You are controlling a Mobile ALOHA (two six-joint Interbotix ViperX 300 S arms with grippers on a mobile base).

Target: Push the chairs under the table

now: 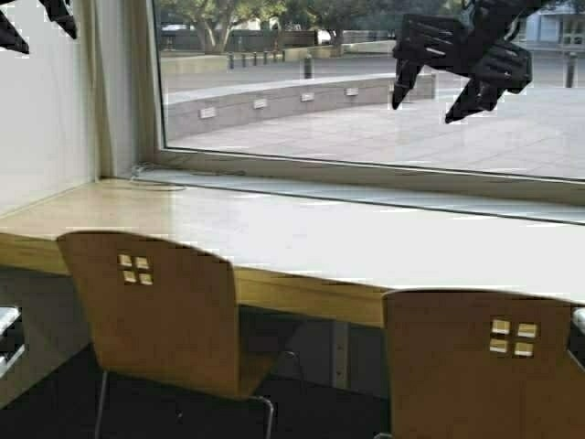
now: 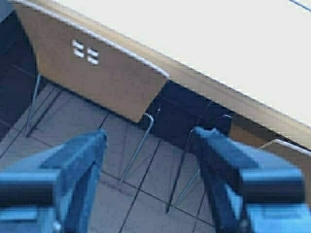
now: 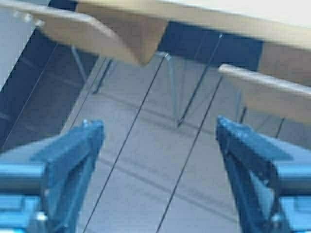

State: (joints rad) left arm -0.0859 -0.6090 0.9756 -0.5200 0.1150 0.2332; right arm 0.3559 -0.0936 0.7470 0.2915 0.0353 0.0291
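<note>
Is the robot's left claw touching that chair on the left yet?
Apart. In the left wrist view the open left claw hangs above the floor, with tiled floor showing between its fingers and the left chair. Nothing is between them.

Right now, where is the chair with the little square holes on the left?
In the high view, the left chair stands at the lower left, its back just in front of the table edge, apart from the right chair.

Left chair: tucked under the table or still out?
Still out. The left chair stands with its back short of the table edge.
</note>
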